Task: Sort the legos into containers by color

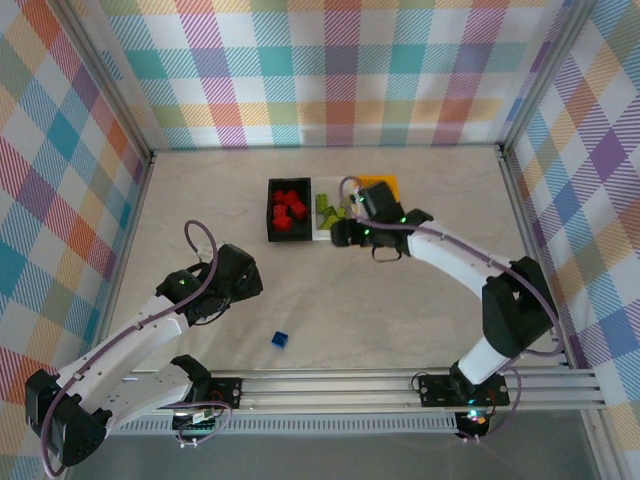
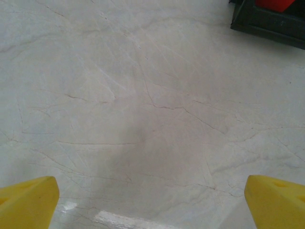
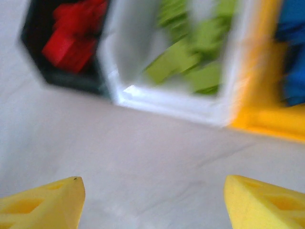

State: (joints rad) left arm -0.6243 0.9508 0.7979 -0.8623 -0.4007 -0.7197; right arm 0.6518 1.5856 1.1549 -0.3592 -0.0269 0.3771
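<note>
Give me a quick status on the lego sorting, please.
Left gripper open, empty, over bare table. Right gripper open, empty, facing white bin. One blue lego loose between the arms. Nothing blocking it.

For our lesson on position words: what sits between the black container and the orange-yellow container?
The white container, holding yellow-green legos, sits between the black container and the orange-yellow container. The right wrist view shows this.

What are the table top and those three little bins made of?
The table top: seemingly pale stone or marble-look laminate, from fine veins and glossy glare. The black bin, white bin, orange-yellow bin: probably moulded plastic, given smooth thin walls and even colour.
</note>
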